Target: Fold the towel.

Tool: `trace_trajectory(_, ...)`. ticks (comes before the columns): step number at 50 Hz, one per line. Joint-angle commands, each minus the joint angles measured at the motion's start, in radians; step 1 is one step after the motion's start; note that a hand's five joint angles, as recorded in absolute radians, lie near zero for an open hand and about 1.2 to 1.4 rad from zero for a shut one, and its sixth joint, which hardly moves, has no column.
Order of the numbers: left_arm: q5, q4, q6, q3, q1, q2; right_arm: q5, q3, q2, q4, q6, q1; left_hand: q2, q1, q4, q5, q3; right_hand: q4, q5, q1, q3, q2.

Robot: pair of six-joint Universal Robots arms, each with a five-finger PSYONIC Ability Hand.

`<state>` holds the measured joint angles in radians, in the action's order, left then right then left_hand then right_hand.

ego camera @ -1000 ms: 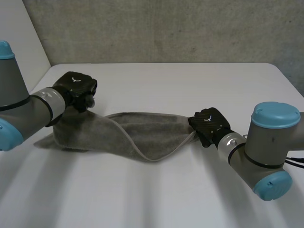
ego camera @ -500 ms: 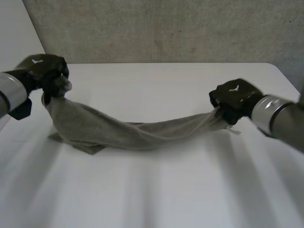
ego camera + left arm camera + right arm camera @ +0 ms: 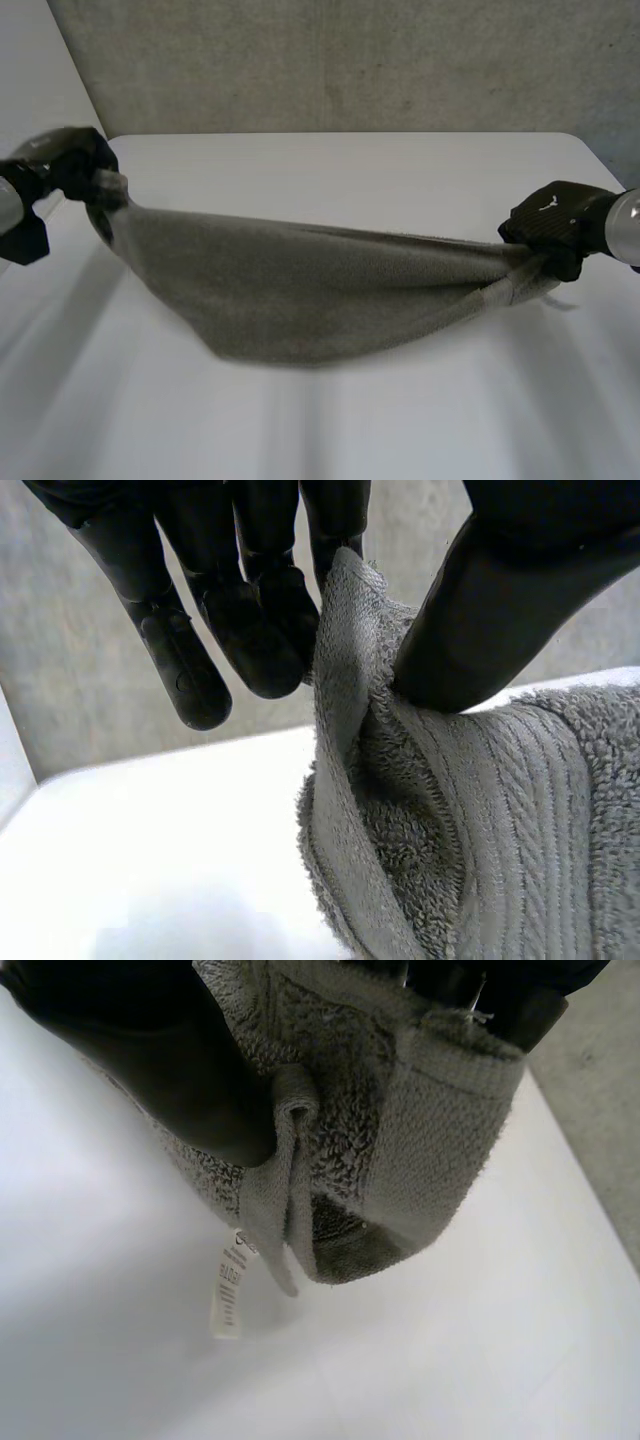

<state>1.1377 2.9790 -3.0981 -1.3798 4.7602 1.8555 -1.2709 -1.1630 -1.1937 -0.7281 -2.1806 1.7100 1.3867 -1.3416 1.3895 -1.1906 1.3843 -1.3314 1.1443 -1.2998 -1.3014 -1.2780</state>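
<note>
Over the white table (image 3: pixel 350 175), the grey towel (image 3: pixel 300 300) sags, stretched.

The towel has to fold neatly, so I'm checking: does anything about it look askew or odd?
Yes. The towel sags as a bunched sling between the left hand and right hand; each pinches a scrunched end, not a clean corner. A label dangles by the right hand.
</note>
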Motion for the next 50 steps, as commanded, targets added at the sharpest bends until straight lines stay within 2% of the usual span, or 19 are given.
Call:
trace_trajectory(1, -0.001, 0.002, -0.002, 0.102, -0.066, 0.140, -0.039, 0.215, 0.155, 0.030, -0.077, 0.036, 0.010, -0.055, 0.007, -0.031, 0.012, -0.065, 0.077, -0.096, -0.095, -0.118)
trace_trajectory(5, 0.010, 0.011, 0.003, 0.295, -0.112, 0.188, -0.045, 0.484, 0.235, 0.137, -0.258, 0.085, 0.010, -0.055, 0.007, -0.031, 0.012, -0.065, 0.077, -0.096, -0.095, -0.118)
trace_trajectory(6, 0.010, 0.011, 0.003, 0.295, -0.112, 0.188, -0.045, 0.485, 0.235, 0.137, -0.258, 0.085, 0.010, -0.055, 0.007, -0.031, 0.012, -0.065, 0.077, -0.096, -0.095, -0.118)
trace_trajectory(8, 0.036, 0.026, 0.025, 0.463, -0.121, 0.200, -0.054, 0.664, 0.262, 0.221, -0.390, 0.095, 0.010, -0.055, 0.007, -0.031, 0.012, -0.065, 0.077, -0.096, -0.095, -0.118)
trace_trajectory(9, 0.036, 0.026, 0.026, 0.464, -0.121, 0.200, -0.054, 0.664, 0.263, 0.222, -0.390, 0.096, 0.010, -0.055, 0.007, -0.031, 0.012, -0.065, 0.077, -0.096, -0.095, -0.118)
trace_trajectory(11, 0.101, 0.060, 0.090, 0.630, -0.132, 0.198, -0.074, 0.777, 0.263, 0.330, -0.532, 0.106, 0.010, -0.055, 0.007, -0.031, 0.012, -0.065, 0.077, -0.096, -0.095, -0.118)
trace_trajectory(14, 0.145, 0.094, 0.127, 0.700, -0.134, 0.192, -0.085, 0.799, 0.253, 0.389, -0.602, 0.108, 0.010, -0.055, 0.007, -0.031, 0.012, -0.065, 0.077, -0.096, -0.095, -0.118)
trace_trajectory(16, 0.224, 0.185, 0.203, 0.784, -0.131, 0.179, -0.090, 0.818, 0.230, 0.467, -0.691, 0.108, 0.010, -0.055, 0.007, -0.031, 0.012, -0.065, 0.077, -0.096, -0.095, -0.118)
trace_trajectory(18, 0.252, 0.234, 0.238, 0.792, -0.120, 0.165, -0.088, 0.812, 0.220, 0.464, -0.691, 0.103, 0.010, -0.055, 0.007, -0.031, 0.012, -0.065, 0.077, -0.096, -0.095, -0.118)
trace_trajectory(24, 0.272, 0.348, 0.343, 0.733, -0.106, 0.134, -0.074, 0.790, 0.232, 0.346, -0.599, 0.117, 0.010, -0.055, 0.007, -0.031, 0.012, -0.065, 0.077, -0.096, -0.095, -0.118)
trace_trajectory(30, 0.251, 0.348, 0.349, 0.555, -0.089, 0.132, -0.065, 0.633, 0.238, 0.328, -0.447, 0.128, 0.010, -0.055, 0.007, -0.031, 0.012, -0.065, 0.077, -0.096, -0.095, -0.118)
trace_trajectory(35, 0.119, 0.371, 0.339, 0.216, -0.071, 0.134, -0.003, 0.444, 0.246, 0.377, -0.360, 0.112, 0.010, -0.055, 0.007, -0.031, 0.012, -0.065, 0.077, -0.096, -0.095, -0.118)
trace_trajectory(36, 0.119, 0.371, 0.339, 0.216, -0.071, 0.134, -0.002, 0.444, 0.246, 0.377, -0.360, 0.112, 0.010, -0.055, 0.007, -0.031, 0.012, -0.065, 0.077, -0.096, -0.095, -0.118)
trace_trajectory(38, 0.048, 0.403, 0.313, 0.061, -0.043, 0.146, 0.040, 0.297, 0.272, 0.418, -0.291, 0.094, 0.010, -0.055, 0.007, -0.031, 0.012, -0.065, 0.077, -0.096, -0.095, -0.118)
trace_trajectory(41, 0.019, 0.422, 0.291, -0.011, -0.039, 0.152, 0.050, 0.232, 0.289, 0.438, -0.245, 0.091, 0.010, -0.055, 0.007, -0.031, 0.012, -0.065, 0.077, -0.096, -0.095, -0.118)
trace_trajectory(43, -0.022, 0.462, 0.219, -0.138, -0.028, 0.163, 0.053, 0.114, 0.312, 0.463, -0.135, 0.088, 0.010, -0.055, 0.007, -0.031, 0.012, -0.065, 0.077, -0.096, -0.095, -0.118)
trace_trajectory(44, -0.022, 0.462, 0.219, -0.139, -0.028, 0.163, 0.053, 0.114, 0.312, 0.463, -0.134, 0.088, 0.010, -0.055, 0.007, -0.031, 0.012, -0.065, 0.077, -0.096, -0.095, -0.118)
trace_trajectory(46, -0.048, 0.471, 0.126, -0.235, -0.026, 0.165, 0.051, 0.027, 0.315, 0.469, -0.053, 0.076, 0.010, -0.055, 0.007, -0.031, 0.012, -0.065, 0.077, -0.096, -0.095, -0.118)
trace_trajectory(50, -0.062, 0.462, 0.032, -0.298, -0.028, 0.149, 0.050, -0.020, 0.302, 0.469, -0.042, 0.059, 0.010, -0.055, 0.007, -0.031, 0.012, -0.065, 0.077, -0.096, -0.095, -0.118)
